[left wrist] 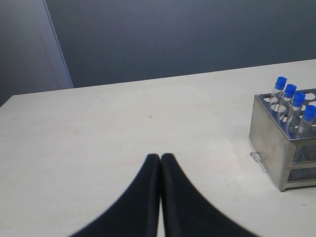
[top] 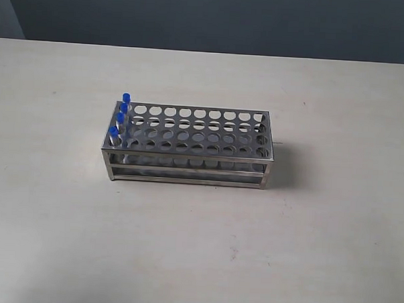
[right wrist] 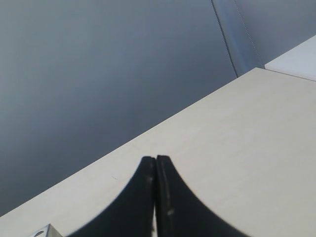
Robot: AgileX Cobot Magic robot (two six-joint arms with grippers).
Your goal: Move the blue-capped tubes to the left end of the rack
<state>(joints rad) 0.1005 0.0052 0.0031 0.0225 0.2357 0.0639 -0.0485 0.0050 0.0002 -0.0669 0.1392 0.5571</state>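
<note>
4 tubes (top: 120, 118) sit in rack's (top: 188, 170) left-end column. Closed tip-to-tip, empty: left gripper (left wrist: 160, 156), right gripper (right wrist: 156, 158).

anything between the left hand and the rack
No. In the left wrist view, just bare table lies between the shut left hand and the rack.

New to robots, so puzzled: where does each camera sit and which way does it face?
Exterior: off the arms, looking down at rack and blue-capped tubes; no robot visible.
Left wrist: behind shut left pincer, facing across table to the rack.
Right wrist: behind shut right pincer, facing table and dark wall.
Exterior and left wrist share rack, tubes.
</note>
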